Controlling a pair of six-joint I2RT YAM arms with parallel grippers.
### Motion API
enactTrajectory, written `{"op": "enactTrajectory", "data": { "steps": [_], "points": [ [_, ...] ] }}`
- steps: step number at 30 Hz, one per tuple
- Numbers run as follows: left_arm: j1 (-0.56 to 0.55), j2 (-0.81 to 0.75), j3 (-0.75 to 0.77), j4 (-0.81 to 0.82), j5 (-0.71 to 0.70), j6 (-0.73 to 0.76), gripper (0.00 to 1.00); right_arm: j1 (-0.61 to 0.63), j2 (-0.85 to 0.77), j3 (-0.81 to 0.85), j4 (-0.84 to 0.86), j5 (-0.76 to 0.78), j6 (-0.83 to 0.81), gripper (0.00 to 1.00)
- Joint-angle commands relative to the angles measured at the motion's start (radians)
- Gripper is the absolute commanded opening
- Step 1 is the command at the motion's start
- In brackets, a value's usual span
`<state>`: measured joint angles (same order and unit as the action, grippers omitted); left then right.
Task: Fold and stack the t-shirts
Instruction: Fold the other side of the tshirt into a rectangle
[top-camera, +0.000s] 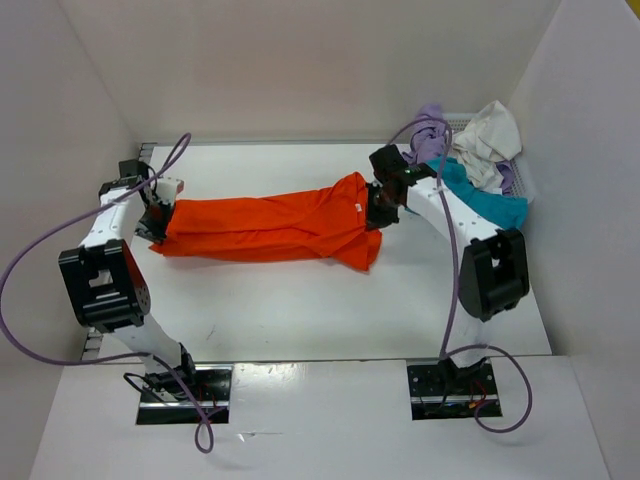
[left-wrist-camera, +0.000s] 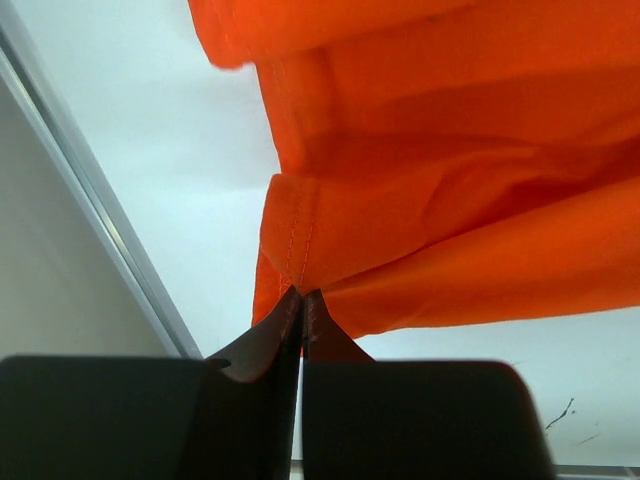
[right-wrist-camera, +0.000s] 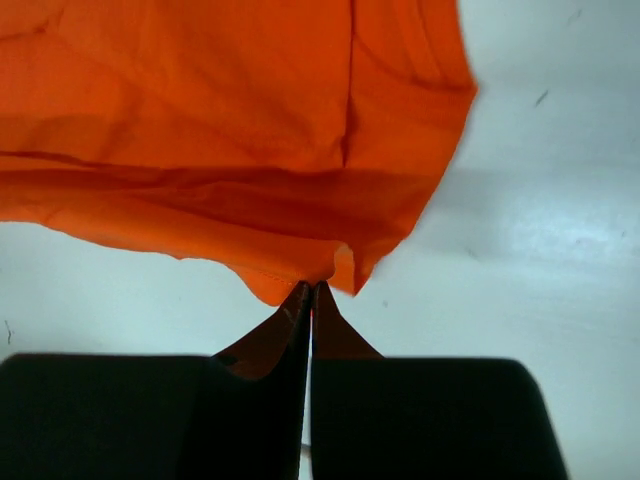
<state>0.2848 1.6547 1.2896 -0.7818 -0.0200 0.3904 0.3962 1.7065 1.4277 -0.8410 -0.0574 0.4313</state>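
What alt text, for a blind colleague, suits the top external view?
An orange t-shirt is stretched over the white table, its ends pinched by the left gripper and right gripper. A teal t-shirt, a lavender t-shirt and an off-white t-shirt sit heaped far right.

Matt orange cloth t-shirt (top-camera: 270, 228), smooth glossy table (top-camera: 300, 310)

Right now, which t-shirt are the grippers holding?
The orange t-shirt, stretched across the table between the left gripper and right gripper, both shut on it. The teal, lavender and off-white t-shirts lie heaped at the far right.
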Motion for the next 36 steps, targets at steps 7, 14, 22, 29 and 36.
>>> {"op": "enactTrajectory", "data": {
  "steps": [7, 14, 22, 29, 36],
  "points": [
    [0.005, 0.209, 0.22, -0.017, 0.022, -0.033, 0.0, -0.046, 0.278, 0.361, 0.045, -0.005, -0.157, 0.0],
    [0.005, 0.266, 0.24, -0.007, -0.012, -0.042, 0.0, -0.037, 0.444, 0.549, 0.025, -0.016, -0.218, 0.0],
    [0.005, 0.312, 0.267, 0.003, -0.012, -0.062, 0.0, -0.028, 0.627, 0.826, -0.044, -0.028, -0.249, 0.0],
    [0.005, 0.349, 0.301, 0.003, -0.012, -0.082, 0.0, -0.037, 0.708, 0.947, -0.066, 0.001, -0.258, 0.0],
    [0.005, 0.379, 0.324, 0.003, -0.012, -0.091, 0.0, -0.046, 0.769, 0.998, -0.075, -0.033, -0.258, 0.0]
  ]
}}
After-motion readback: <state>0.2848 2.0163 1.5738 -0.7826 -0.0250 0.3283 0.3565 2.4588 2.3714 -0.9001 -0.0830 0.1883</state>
